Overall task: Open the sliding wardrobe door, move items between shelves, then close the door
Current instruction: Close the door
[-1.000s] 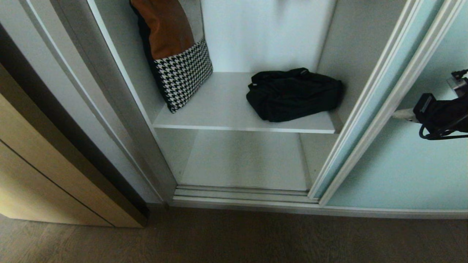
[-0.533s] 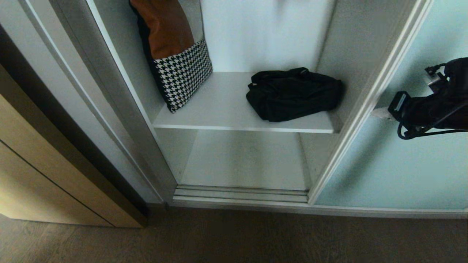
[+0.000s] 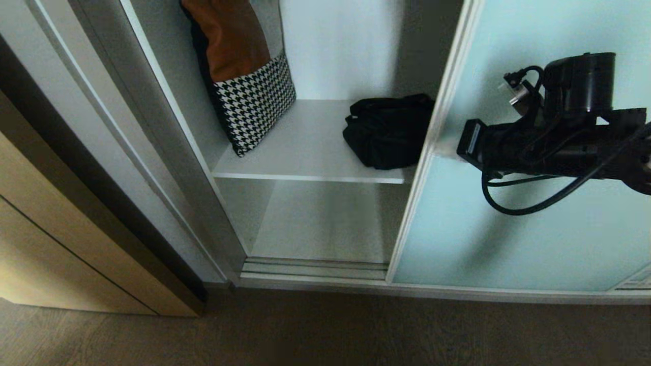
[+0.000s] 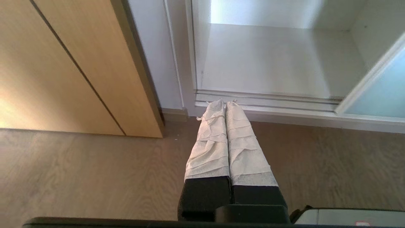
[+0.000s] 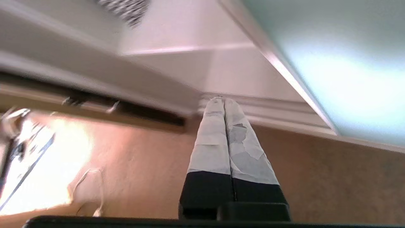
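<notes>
Dark wood floor (image 3: 325,330) runs below one pale wardrobe with two shelves in view. One sliding wardrobe door (image 3: 508,223) of frosted aqua glass fills the head view from 1 to 4 o'clock, its silver edge crossing one black bag (image 3: 384,132) near centre on the upper shelf (image 3: 305,152). One houndstooth cushion (image 3: 244,81) leans at 11 o'clock; the lower shelf (image 3: 325,223) lies beneath. At 3 o'clock the right claw (image 3: 447,150), clenched, seems to meet the door's edge, though contact is blurred. One left claw (image 4: 225,102), also clenched, hangs over the floor by one light wood cabinet (image 4: 63,63).
</notes>
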You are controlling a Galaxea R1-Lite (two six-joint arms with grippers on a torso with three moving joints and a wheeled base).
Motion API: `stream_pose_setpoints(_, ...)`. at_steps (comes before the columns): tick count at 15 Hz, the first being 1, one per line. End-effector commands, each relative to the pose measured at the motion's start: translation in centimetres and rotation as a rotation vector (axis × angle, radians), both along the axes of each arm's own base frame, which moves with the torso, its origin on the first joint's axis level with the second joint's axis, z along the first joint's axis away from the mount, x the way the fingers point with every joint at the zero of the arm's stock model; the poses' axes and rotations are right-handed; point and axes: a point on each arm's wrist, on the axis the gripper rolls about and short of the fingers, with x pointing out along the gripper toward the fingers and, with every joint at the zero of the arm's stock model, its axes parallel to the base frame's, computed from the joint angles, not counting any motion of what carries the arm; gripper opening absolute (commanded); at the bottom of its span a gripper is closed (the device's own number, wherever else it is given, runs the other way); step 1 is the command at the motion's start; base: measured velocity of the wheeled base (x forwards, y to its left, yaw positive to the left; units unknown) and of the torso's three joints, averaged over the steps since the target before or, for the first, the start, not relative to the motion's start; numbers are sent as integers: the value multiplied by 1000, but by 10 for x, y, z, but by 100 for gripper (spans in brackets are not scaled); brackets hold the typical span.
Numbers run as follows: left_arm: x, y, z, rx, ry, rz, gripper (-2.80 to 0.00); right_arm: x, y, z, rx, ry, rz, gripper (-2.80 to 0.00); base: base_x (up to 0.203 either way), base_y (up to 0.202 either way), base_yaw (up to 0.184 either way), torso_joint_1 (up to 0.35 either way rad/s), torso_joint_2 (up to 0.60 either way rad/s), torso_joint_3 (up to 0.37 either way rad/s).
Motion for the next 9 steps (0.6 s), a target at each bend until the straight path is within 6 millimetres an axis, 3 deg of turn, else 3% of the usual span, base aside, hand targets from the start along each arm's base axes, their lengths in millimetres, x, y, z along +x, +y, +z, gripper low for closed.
stream_pose_setpoints(1, 0, 0, 0, 0, 2, -1, -280, -43, 13, 20, 14, -53, 80, -280, 0, 0, 0, 0, 0, 0)
stream_pose_setpoints(3, 0, 0, 0, 0, 2, -1, -280, -73, 2, 27, 20, -81, 86, -280, 0, 0, 0, 0, 0, 0)
stream_pose_setpoints(5, 0, 0, 0, -1, 2, -1, -280, -107, -22, 40, 37, -145, 50, -280, 0, 0, 0, 0, 0, 0)
stream_pose_setpoints(6, 0, 0, 0, -1, 2, -1, -280, -122, -42, 46, 43, -184, -14, -280, 0, 0, 0, 0, 0, 0)
stream_pose_setpoints(9, 0, 0, 0, 0, 2, -1, -280, -142, -99, 53, 21, -250, -357, -280, 0, 0, 0, 0, 0, 0)
